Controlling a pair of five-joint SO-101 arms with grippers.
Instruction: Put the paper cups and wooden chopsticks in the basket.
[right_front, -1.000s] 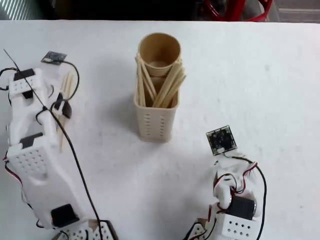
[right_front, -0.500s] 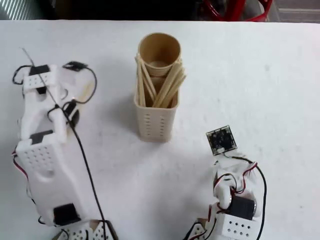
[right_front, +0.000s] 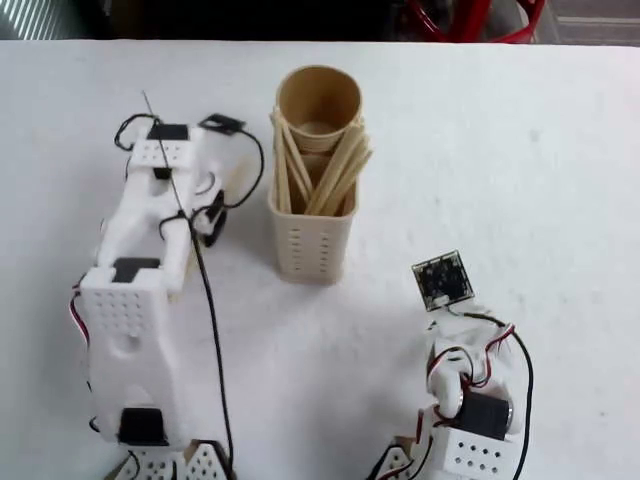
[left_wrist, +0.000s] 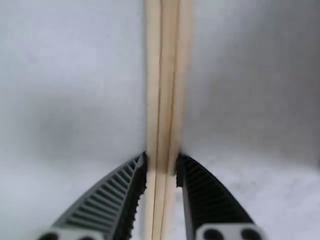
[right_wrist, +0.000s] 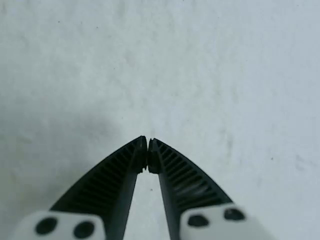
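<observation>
Left end effector (left_wrist: 161, 159), gripping chopsticks (left_wrist: 162, 75), now beside the one basket (right_front: 310, 245).

The wooden chopsticks (left_wrist: 162, 90) are pale bare wood, matt and smooth. The left pincer (left_wrist: 161, 162) pressing on them has dark grey plastic fingers (left_wrist: 125, 190) with ribbed inner faces, set on white plastic bases. The right pincer (right_wrist: 147, 150) is of the same ribbed dark plastic. The basket (right_front: 310, 245) is matt cream plastic, its walls pierced with small holes. The paper cup (right_front: 318, 100) in it is dull tan paper. The counter (right_front: 540, 160) is white, matt and faintly grainy. The arm shells (right_front: 125, 310) are matt white plastic.
</observation>
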